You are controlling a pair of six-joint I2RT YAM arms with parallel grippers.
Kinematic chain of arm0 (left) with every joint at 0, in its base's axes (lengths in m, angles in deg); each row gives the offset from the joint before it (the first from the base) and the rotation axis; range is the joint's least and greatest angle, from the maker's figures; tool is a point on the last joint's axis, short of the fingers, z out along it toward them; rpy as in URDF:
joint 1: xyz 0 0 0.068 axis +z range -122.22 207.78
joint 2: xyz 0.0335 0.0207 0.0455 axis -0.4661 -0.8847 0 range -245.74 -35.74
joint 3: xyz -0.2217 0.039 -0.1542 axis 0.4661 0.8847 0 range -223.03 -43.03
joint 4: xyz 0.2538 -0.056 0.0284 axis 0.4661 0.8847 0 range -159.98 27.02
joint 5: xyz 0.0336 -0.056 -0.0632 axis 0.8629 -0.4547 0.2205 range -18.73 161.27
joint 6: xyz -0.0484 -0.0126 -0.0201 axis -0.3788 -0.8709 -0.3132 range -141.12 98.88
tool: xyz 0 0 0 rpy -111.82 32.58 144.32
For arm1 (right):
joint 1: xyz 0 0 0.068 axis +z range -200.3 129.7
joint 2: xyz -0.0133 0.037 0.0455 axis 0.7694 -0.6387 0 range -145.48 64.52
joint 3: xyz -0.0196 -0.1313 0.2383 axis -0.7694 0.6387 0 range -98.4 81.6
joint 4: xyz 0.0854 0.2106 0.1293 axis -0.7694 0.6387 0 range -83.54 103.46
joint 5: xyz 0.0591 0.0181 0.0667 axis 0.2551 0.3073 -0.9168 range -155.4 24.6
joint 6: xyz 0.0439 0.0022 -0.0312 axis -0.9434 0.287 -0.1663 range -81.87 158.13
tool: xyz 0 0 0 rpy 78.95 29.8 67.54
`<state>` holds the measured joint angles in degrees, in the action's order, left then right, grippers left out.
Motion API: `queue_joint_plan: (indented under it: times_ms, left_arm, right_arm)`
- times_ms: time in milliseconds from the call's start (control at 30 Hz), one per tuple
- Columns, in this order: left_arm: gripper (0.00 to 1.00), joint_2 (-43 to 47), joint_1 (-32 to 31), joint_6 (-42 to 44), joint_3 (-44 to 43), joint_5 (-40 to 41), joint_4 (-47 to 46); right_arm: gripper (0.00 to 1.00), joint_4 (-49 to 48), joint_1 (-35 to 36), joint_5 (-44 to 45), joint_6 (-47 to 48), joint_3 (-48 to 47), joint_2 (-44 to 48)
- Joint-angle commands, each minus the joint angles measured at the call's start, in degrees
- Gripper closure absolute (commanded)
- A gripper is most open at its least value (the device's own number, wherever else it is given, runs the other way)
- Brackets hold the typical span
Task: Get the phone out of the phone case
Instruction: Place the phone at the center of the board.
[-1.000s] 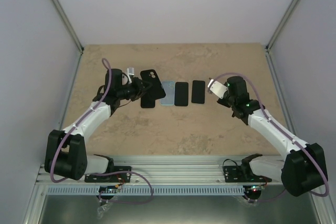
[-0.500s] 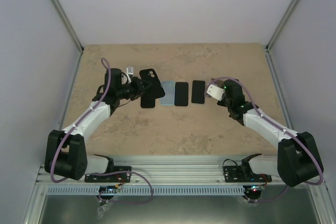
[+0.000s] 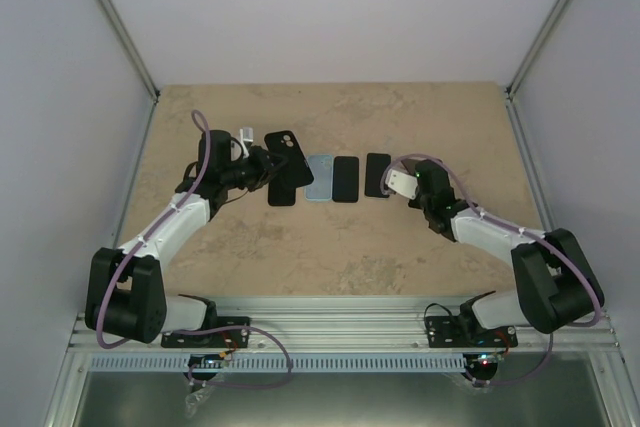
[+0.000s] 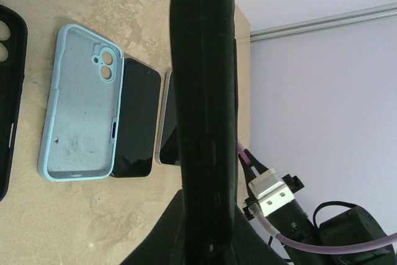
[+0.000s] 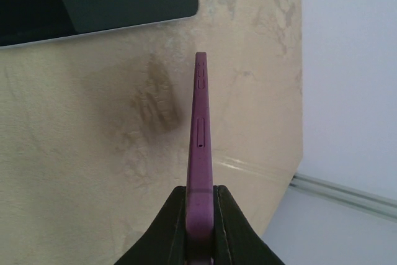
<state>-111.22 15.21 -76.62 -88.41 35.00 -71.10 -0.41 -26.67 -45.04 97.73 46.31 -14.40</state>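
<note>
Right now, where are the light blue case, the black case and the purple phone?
light blue case (image 4: 74,128): left wrist view, inner back panel.
black case (image 4: 201,91): left wrist view, side edge.
purple phone (image 5: 200,134): right wrist view, buttoned side edge.

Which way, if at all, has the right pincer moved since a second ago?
Yes. The right pincer has moved left and a little nearer in the top view, moving closer to the rightmost black phone, which lies where it was.

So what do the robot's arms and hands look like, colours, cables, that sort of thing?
The left arm and right arm have white links, chunky black joints and black bases. A purple cable loops along each. The left hand and right hand have black fingers and a white block behind them; a green light glows by the right wrist.
</note>
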Motion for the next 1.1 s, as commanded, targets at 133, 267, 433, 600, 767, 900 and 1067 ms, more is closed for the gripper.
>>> queue_joint_plan:
  times_ms: [133, 267, 433, 600, 767, 900, 1067]
  left_arm:
    - [1.00, -0.9, 0.5, 0.2, -2.0, -0.7, 0.1]
    - [1.00, -1.3, 0.5, 0.2, -2.4, -0.9, 0.2]
    - [1.00, -1.4, 0.7, 0.2, -2.3, -1.1, 0.2]
    - [1.00, -1.6, 0.7, 0.1, -2.5, -1.2, 0.2]
    - [1.00, -1.8, 0.8, 0.1, -2.7, -1.3, 0.3]
    - [1.00, -1.8, 0.9, 0.1, -2.7, -1.3, 0.3]
    - [1.00, -1.9, 0.9, 0.1, -2.7, -1.5, 0.3]
  right_arm:
    - [0.97, -7.7, 2.3, 3.1, -0.7, 2.5, -3.0]
    - [0.84, -8.4, 3.3, 3.3, -1.7, 3.6, -3.7]
    - [0.76, -7.5, 4.7, 3.4, -3.7, 4.5, -4.1]
    - [0.71, -8.0, 5.4, 3.4, -4.6, 6.0, -4.8]
    - [0.65, -8.9, 5.8, 3.3, -5.0, 7.2, -5.5]
    - [0.60, -9.8, 5.9, 3.2, -5.1, 8.1, -6.0]
    - [0.51, -10.1, 5.9, 2.4, -5.6, 8.4, -6.2]
